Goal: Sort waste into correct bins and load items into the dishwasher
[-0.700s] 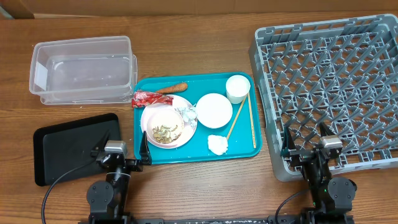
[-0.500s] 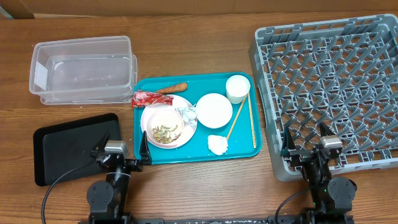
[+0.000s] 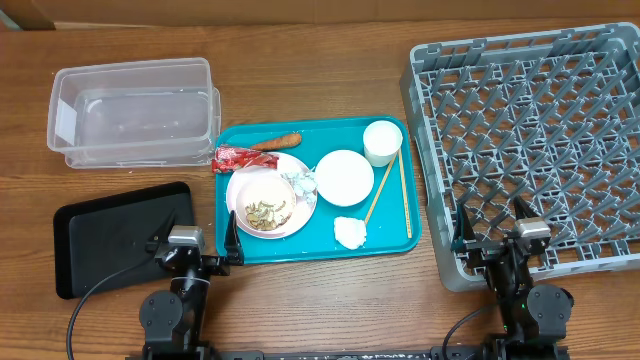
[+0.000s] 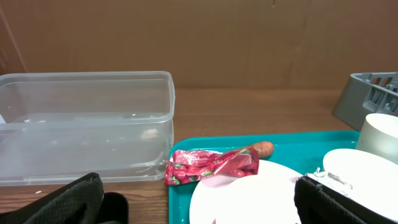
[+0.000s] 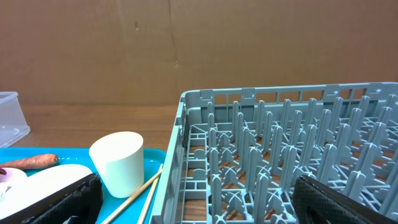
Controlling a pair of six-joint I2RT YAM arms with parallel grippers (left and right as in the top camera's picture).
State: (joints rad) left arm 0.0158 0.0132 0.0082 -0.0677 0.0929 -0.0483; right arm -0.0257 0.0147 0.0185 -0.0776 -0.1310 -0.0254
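Sitting at the near edge of the table (image 3: pixel 330 60), both arms hold nothing: the left fingers (image 4: pixel 62 202) are spread wide apart, and the right fingers (image 5: pixel 56 202) gape just as far. The teal tray (image 3: pixel 320 134) lies mid-table, with the black tray (image 3: pixel 110 235) and clear tub (image 3: pixel 130 110) to its left and the grey dish rack (image 3: pixel 530 130) to its right. The rack's near left corner stands just to the left of the right arm. On the teal tray, the red wrapper (image 4: pixel 211 167) lies left to right, its left end over the tray's rim, touching the pinkish dish (image 3: pixel 250 185). That dish carries the seed scraps (image 3: pixel 265 212) and has the foil scrap (image 3: pixel 299 181) at its right rim. The carrot stick (image 3: pixel 277 142) runs left to right just behind the wrapper, its right end slightly farther away. One of the chopsticks (image 3: pixel 404 195) runs near to far along the tray's right rim. The other slants from the white cup (image 3: pixel 382 142) toward the tissue (image 3: pixel 349 232), beside the round white dish (image 3: pixel 344 177).
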